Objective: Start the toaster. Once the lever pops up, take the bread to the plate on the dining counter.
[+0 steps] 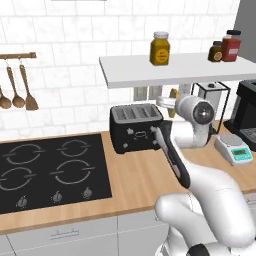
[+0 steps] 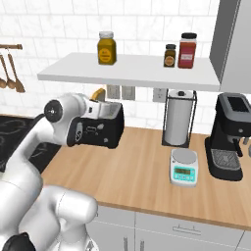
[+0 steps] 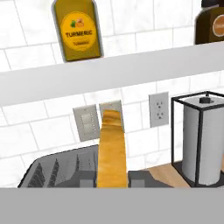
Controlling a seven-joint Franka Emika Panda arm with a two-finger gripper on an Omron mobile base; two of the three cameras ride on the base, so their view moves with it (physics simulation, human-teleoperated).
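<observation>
above the toaster (image 1: 135, 128), claw (image 3: 112, 183) grips bread (image 3: 112, 148).

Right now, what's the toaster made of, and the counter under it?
The toaster looks like matte black plastic or painted metal: dark, boxy, hardly any shine, so I can't tell which. The counter looks like light wood with a smooth finish: warm tan with faint grain lines.

base views flank toaster (image 1: 136, 127), hand view close
</observation>
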